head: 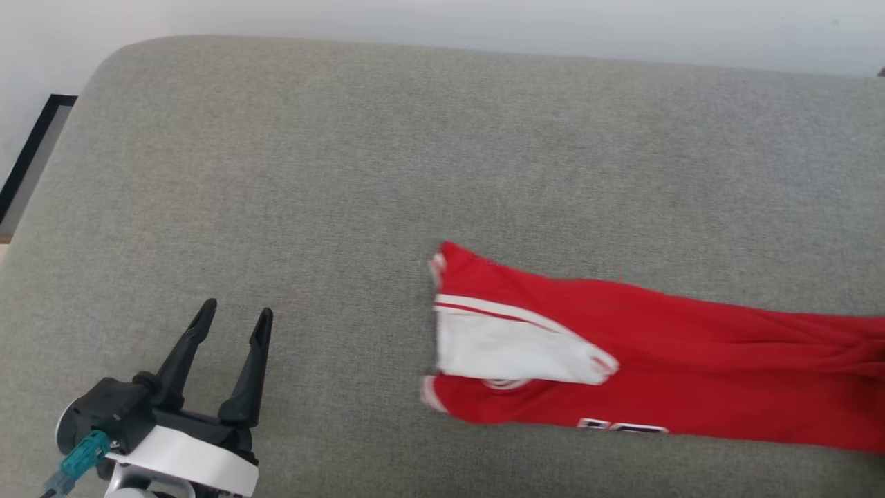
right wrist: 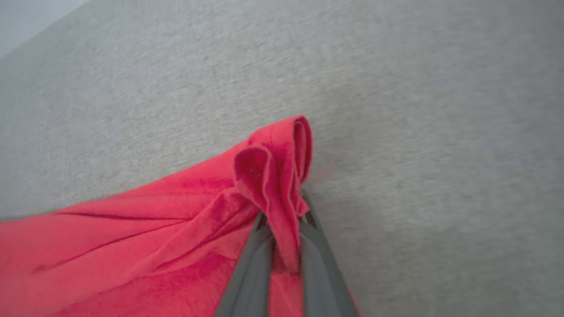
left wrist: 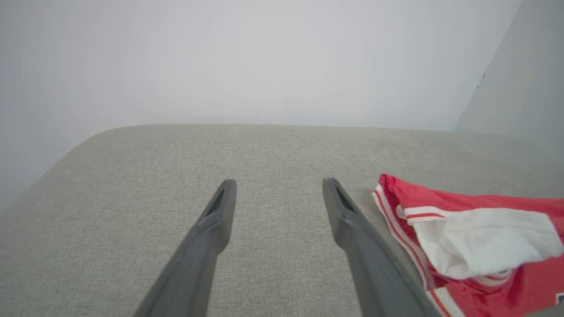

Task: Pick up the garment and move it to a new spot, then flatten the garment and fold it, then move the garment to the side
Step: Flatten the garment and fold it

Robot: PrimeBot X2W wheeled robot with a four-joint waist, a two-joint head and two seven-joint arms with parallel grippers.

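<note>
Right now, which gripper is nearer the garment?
Right. The right gripper is shut on a bunched red fold of the garment; the left gripper is open over the grey cushion, apart from its sleeve end.

The left gripper (head: pixel 236 310) has two long black fingers (left wrist: pixel 200 251) that taper from broad bases to narrow, blunt tips, matte dark grey in the left wrist view, each with a shallow slot sunk into its inner face just below the tip. They rise from a blocky black housing (head: pixel 114 409) that sits on a smooth white curved shell (head: pixel 183 460), with a teal plug (head: pixel 83 453) and its thin cable at the housing's outer side and a pale rounded wrist piece beneath. The right gripper (right wrist: pixel 285 220) has fingers of the same plain, smooth grey, wide at the bottom and narrowing toward the tips.
</note>
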